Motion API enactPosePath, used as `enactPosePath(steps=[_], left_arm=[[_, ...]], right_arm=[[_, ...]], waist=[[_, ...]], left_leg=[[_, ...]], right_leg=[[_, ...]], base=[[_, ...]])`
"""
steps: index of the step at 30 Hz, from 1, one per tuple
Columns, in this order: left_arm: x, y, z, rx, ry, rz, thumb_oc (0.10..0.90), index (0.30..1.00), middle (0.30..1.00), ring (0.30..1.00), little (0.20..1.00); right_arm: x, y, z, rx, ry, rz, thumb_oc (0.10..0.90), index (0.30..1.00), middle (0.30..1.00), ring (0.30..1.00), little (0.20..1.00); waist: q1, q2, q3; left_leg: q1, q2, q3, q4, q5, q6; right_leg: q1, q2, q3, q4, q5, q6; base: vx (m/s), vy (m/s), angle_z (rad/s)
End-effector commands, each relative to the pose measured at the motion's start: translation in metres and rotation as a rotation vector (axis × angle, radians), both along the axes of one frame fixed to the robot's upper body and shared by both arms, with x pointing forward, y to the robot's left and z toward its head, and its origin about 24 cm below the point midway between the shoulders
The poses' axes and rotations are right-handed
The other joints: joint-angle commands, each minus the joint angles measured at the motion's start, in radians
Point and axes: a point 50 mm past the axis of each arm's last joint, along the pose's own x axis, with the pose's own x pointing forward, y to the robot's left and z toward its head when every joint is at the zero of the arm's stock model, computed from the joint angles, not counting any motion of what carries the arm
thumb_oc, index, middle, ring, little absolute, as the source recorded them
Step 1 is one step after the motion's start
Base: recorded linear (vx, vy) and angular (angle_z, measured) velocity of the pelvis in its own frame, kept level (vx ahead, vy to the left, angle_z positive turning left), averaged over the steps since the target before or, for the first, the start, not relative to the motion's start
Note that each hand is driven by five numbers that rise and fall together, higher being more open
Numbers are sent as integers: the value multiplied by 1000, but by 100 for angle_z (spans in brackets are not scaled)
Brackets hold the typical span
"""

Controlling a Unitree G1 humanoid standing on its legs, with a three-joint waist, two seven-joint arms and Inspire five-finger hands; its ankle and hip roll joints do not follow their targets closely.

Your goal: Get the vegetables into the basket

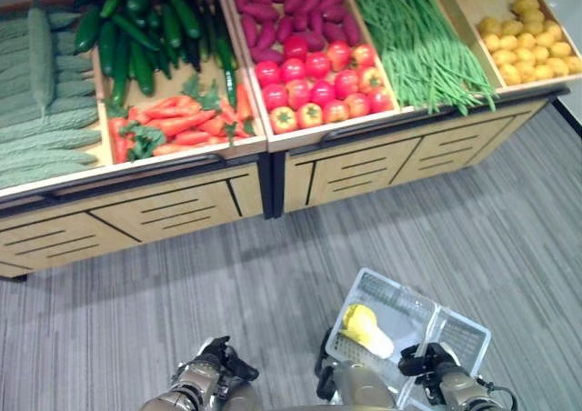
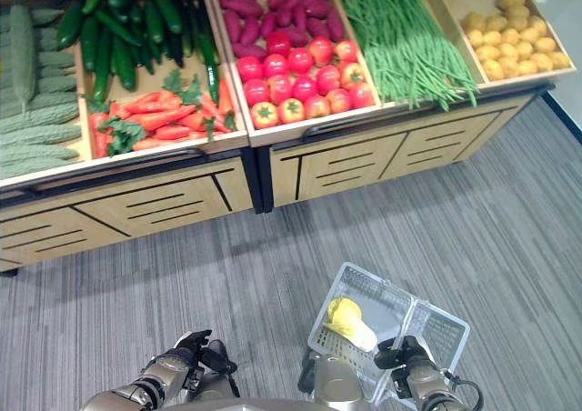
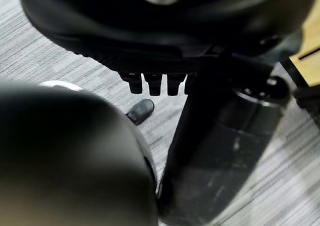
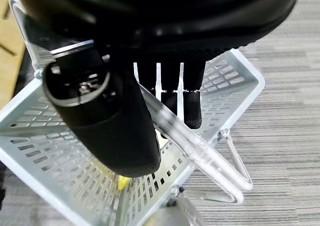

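Observation:
A white mesh basket [image 1: 459, 336] hangs low over the floor at the lower right. My right hand [image 1: 435, 364] is shut on its clear handle [image 4: 201, 152], with the fingers [image 4: 192, 106] curled round it. One yellow vegetable [image 1: 360, 326] lies inside the basket. My left hand [image 1: 218, 361] hangs at the lower left, relaxed and holding nothing. On the wooden stand ahead lie carrots [image 1: 182, 122], cucumbers [image 1: 145, 31], red tomatoes [image 1: 318, 82], purple sweet potatoes [image 1: 291, 11] and green beans [image 1: 420, 40].
Pale green gourds [image 1: 41, 97] fill the stand's far left bin and yellow round produce [image 1: 532, 38] the far right one. The stand's wooden front [image 1: 173, 213] stands between the bins and me. Grey striped carpet [image 1: 273, 293] lies in front of it.

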Motion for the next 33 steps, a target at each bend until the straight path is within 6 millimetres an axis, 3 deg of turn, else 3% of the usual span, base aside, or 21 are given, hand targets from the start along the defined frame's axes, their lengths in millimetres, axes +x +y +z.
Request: enactPosePath(steps=[1,7,9,11,13,17,18,21,29,30,33], left_arm=[[2,28,6,98,-2,-11,900,1000,1000,1000,1000],[-2,34,6,106,1,21,900,1000,1000,1000,1000],[-4,38,6,103,0,46,900,1000,1000,1000,1000],[-5,40,6,105,3,57,900,1000,1000,1000,1000],[-5,41,7,110,5,50,900,1000,1000,1000,1000],[-3,44,8,121,4,41,900,1000,1000,1000,1000],[-3,44,8,121,4,41,900,1000,1000,1000,1000],[3,44,11,125,-12,27,900,1000,1000,1000,1000],[13,44,14,130,-45,29,900,1000,1000,1000,1000],[10,43,13,130,-41,36,900,1000,1000,1000,1000],[7,41,11,127,-28,53,900,1000,1000,1000,1000]], right_arm=[[-40,8,-14,-10,191,95,400,300,300,300,300],[-29,20,-15,12,171,137,400,300,300,300,300],[-25,26,-16,27,161,154,400,300,300,300,300],[-20,30,-16,31,155,182,400,300,300,300,300],[-18,32,-16,35,150,190,400,300,300,300,300],[-11,41,-16,49,133,229,400,300,300,300,300],[-11,41,-16,48,133,230,400,300,300,300,300],[-9,45,-16,58,126,241,400,300,300,300,300],[1,50,-13,54,88,274,400,300,300,300,300],[3,55,-13,29,96,364,400,300,300,300,300],[4,50,-12,21,92,347,400,300,300,300,300]], waist=[[7,-32,-6],[32,-63,-11],[49,-79,-16],[60,-90,-11],[55,-94,-6],[22,-92,-7],[23,-92,-6],[-5,-100,14],[-14,-117,29],[7,-128,18],[4,-109,4]], left_leg=[[-48,19,-38,-11,32,-21],[-50,-50,-38,16,-33,22],[-64,-100,-56,53,-75,49],[-76,-144,-73,91,-109,77],[-73,-157,-89,97,-116,86],[-56,-168,-128,68,-105,94],[-54,-167,-127,67,-106,93],[-39,-168,-172,68,-108,97],[-46,-150,-205,38,-75,75],[-53,-137,-201,37,-67,61],[-48,-107,-220,35,-57,38]], right_leg=[[44,-32,92,13,-57,73],[40,-87,124,-6,-5,111],[47,-131,128,-8,19,136],[43,-173,143,41,41,154],[29,-178,186,82,64,154],[-34,-110,355,63,86,139],[-35,-109,356,65,85,138],[-83,-56,452,37,82,135],[-120,-24,461,9,82,137],[-88,-31,396,-32,75,133],[-69,-3,401,-27,41,109]], base=[[16,131,1],[19,199,-4],[16,405,-1],[15,401,12],[25,197,21],[24,84,44],[68,18,37],[54,-15,35],[-8,-92,26],[21,-259,13],[65,-247,12]])
